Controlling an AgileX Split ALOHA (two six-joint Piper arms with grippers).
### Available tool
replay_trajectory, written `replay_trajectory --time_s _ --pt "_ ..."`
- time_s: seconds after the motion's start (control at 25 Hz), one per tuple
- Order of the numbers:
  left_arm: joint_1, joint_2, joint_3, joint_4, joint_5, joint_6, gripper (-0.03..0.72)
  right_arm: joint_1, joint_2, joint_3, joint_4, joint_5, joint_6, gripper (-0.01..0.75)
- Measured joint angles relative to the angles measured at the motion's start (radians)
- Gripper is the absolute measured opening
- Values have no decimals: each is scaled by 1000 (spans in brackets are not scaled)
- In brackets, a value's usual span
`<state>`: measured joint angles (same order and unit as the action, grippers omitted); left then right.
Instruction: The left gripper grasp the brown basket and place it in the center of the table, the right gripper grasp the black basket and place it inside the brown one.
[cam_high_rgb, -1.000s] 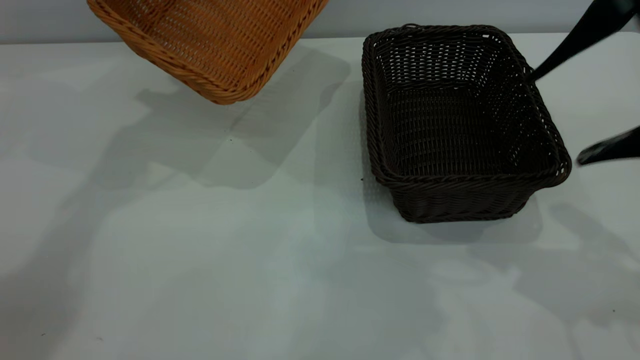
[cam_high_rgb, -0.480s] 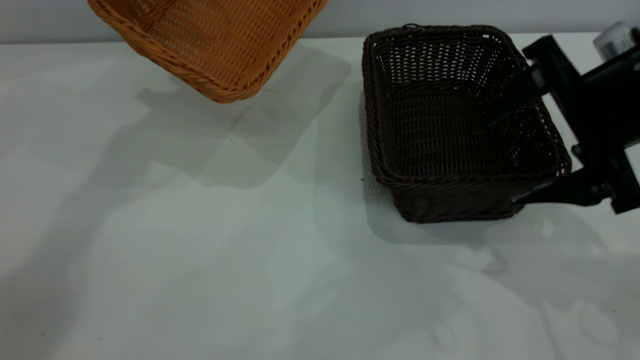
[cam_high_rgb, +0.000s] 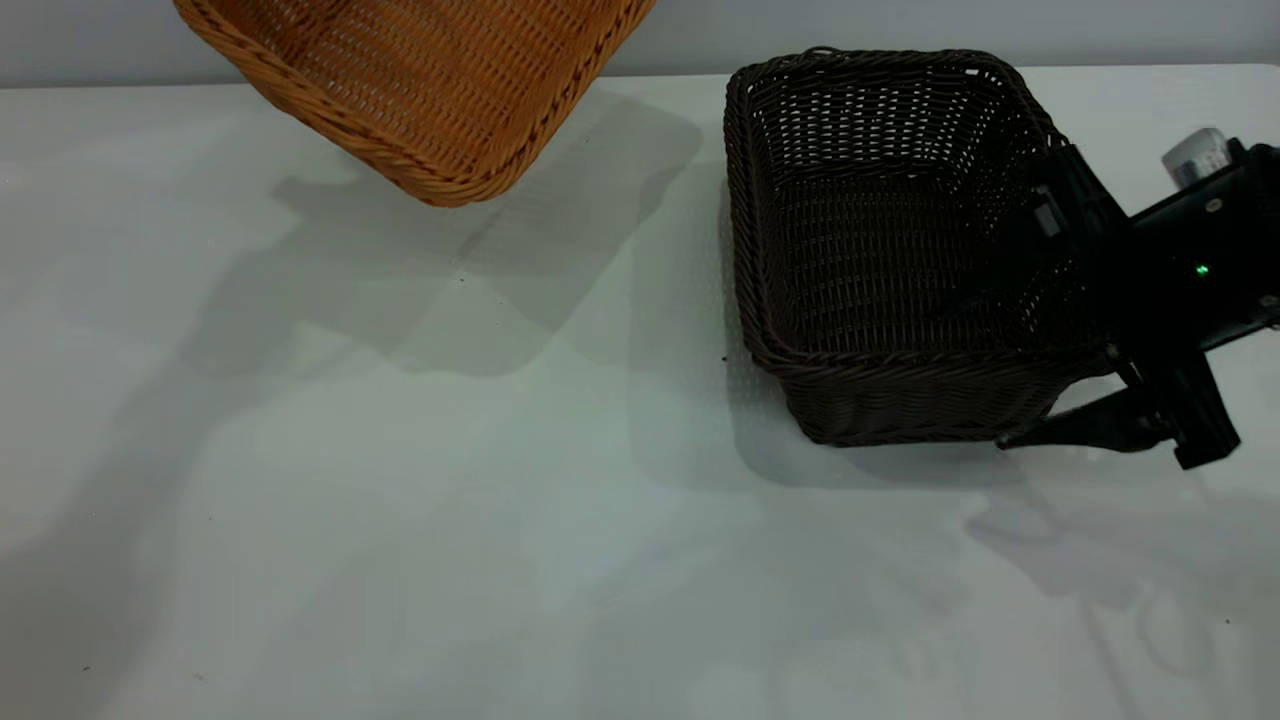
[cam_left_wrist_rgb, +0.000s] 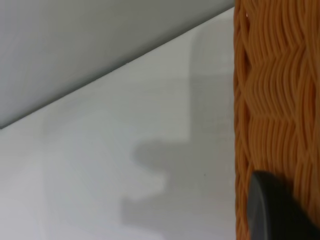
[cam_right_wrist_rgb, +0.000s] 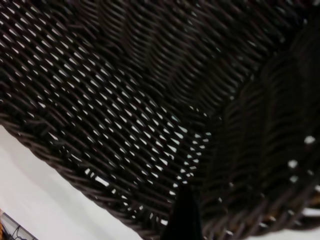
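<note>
Two baskets are in play, and only the dark one shows a fresh change. The right pincer (cam_high_rgb: 1040, 340) has come in from the counter's right edge and now straddles the right-hand wall of the black basket (cam_high_rgb: 900, 250): one finger lies inside against the weave, the other sits outside, low by the base. The jaws are spread wide and have not closed on the wall, so nothing is held. The right wrist view confirms one fingertip (cam_right_wrist_rgb: 186, 215) close against the inner weave. The black basket rests flat on the counter (cam_high_rgb: 400, 500), to the right of centre, apparently in the same spot as half a second ago.

The brown basket (cam_high_rgb: 420, 90) hangs tilted above the far left of the counter, casting a shadow below, its position almost unchanged. The left pincer (cam_left_wrist_rgb: 280, 210) presses against its outer weave, evidently carrying it; its jaws are nearly closed, stopped on the basket wall.

Judgement: the brown basket is not yet set at the centre, so closing on the black wall is the likely next step, with lifting premature.
</note>
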<state>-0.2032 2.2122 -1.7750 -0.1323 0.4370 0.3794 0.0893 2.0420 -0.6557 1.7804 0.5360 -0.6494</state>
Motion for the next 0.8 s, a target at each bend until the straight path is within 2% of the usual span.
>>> replay_trajectory --time_s 0.32,0.56,0.8 --pt "3 0 0 0 -7 34 76 24 10 -27 4 -104 0 566" --pt "28 0 0 0 -17 54 76 38 10 -27 6 -176 1 472" --pt "39 0 0 1 -19 56 76 40 11 -31 8 -213 -7 323"
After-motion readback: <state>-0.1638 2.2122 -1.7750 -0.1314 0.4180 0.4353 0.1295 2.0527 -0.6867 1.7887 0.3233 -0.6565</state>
